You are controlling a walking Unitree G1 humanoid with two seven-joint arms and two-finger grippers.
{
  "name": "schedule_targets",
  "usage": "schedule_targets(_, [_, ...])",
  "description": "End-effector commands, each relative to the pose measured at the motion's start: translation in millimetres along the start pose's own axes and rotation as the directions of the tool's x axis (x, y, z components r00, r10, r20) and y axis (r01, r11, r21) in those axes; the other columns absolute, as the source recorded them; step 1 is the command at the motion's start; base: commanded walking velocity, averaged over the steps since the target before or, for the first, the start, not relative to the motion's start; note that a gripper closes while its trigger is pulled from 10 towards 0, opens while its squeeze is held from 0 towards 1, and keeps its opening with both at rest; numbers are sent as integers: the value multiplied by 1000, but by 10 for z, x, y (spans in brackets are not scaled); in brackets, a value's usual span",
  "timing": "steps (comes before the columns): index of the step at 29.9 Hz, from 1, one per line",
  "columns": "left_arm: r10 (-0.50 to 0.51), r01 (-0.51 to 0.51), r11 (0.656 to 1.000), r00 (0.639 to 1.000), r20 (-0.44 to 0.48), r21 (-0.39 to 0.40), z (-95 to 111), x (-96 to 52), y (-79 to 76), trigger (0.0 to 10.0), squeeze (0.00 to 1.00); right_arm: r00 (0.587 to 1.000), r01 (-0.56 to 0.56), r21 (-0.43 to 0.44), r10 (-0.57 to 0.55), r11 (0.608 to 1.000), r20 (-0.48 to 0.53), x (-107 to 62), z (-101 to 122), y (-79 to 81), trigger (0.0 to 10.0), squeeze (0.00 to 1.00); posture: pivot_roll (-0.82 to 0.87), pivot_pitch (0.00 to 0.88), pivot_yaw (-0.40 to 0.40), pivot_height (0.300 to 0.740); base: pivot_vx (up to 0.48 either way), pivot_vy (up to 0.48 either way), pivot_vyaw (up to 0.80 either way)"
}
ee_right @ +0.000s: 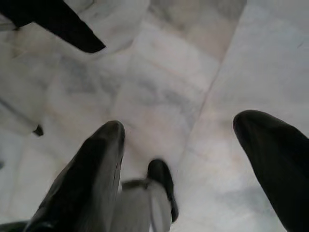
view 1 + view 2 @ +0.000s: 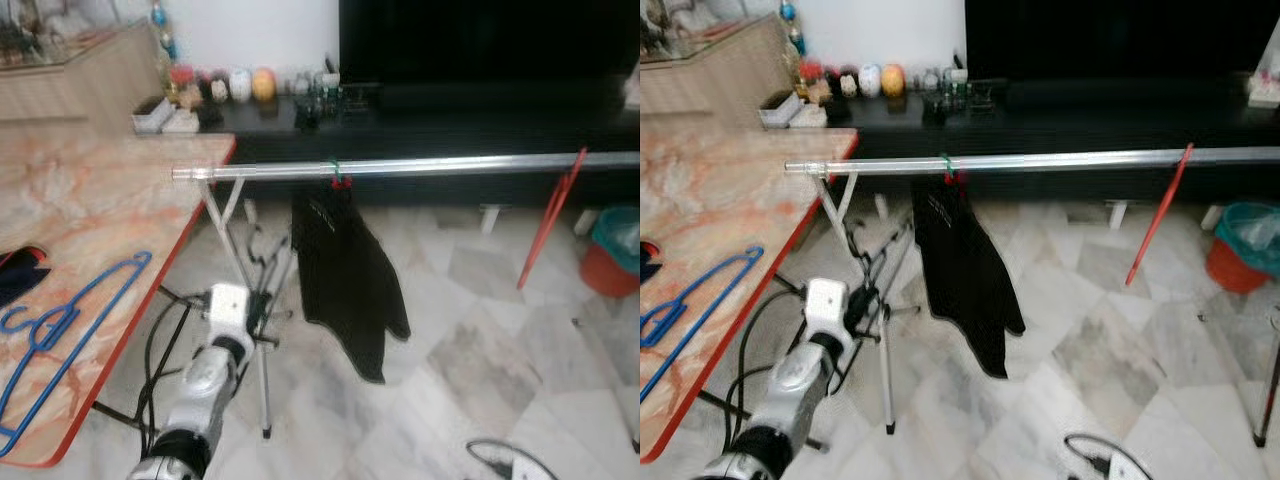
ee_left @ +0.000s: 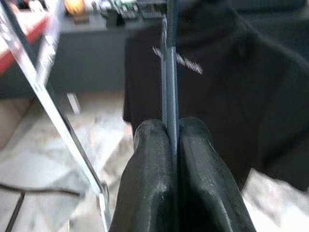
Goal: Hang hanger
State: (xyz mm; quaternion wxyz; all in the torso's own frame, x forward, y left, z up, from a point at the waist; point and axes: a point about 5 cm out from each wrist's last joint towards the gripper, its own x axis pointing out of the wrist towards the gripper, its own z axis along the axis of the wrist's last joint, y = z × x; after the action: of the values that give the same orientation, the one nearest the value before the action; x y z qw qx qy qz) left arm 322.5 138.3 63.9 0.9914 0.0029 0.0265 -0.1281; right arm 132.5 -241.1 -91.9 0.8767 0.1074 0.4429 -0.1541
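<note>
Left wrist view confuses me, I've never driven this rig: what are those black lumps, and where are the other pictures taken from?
The black lumps are the two fingers of the left gripper, filmed from that wrist; they are shut on a thin blue-grey strip, probably a hanger seen edge-on. The two eye views come from the robot's head, looking down: a silver rail carries a black garment and a red hanger, and a blue wire hanger lies on the marble-patterned table with the red edge. The right wrist view shows the right gripper, open, above the pale floor tiles.
</note>
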Motion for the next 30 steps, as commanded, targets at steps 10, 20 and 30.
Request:
schedule_targets(10, [37,-36,999,999,-34,18,-52,-45,118,10000,0,999,-33,11,33,999,-15,10,-37,113,10000,0,17,0,47,740,334,0,0])
schedule_targets(20, [54,-52,998,997,-58,42,-76,-50,149,10000,0,999,-38,13,38,999,-17,7,-45,114,10000,0,15,0,49,740,329,0,0])
schedule_targets(30, [46,-35,996,990,-133,79,-150,-38,134,10000,0,999,-45,17,45,999,-16,9,-41,122,10000,0,13,0,50,740,78,0,0])
